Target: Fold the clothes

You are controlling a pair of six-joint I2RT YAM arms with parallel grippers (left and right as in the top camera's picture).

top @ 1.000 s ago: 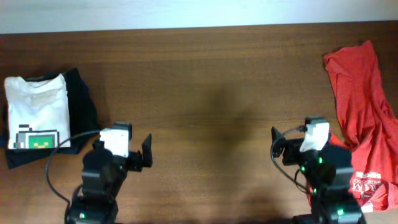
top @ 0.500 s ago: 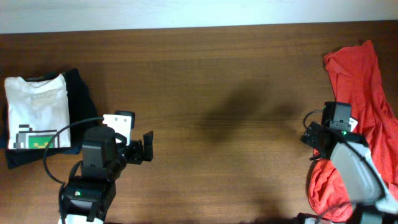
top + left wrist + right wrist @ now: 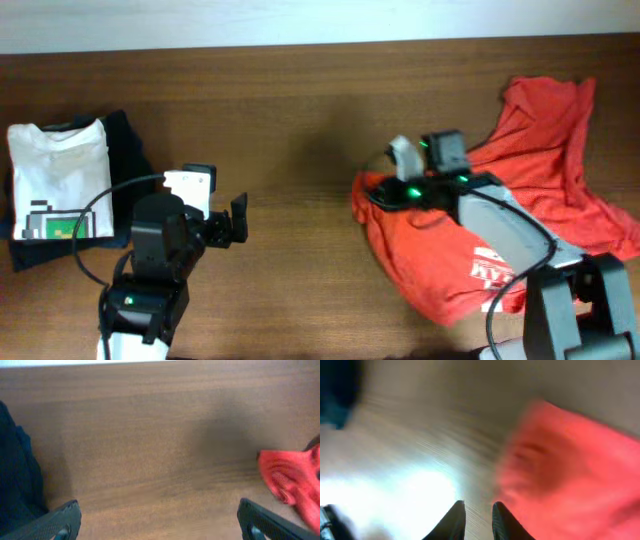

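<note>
One red-orange T-shirt [image 3: 540, 190] crumpled from 3 o'clock towards centre of one wooden table [image 3: 300, 100], right gripper [image 3: 372, 190] at its 9 o'clock edge, fingers nearly together, hold unclear through blur, left gripper [image 3: 237, 218] at 7 o'clock, spread wide, empty, one white T-shirt [image 3: 60, 175] on one black garment [image 3: 130, 170] at 9 o'clock.

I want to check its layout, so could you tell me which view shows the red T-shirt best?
Overhead: nearly the whole red T-shirt shows, crumpled, with white lettering. Left wrist catches only one edge; right wrist shows a red blur.
</note>
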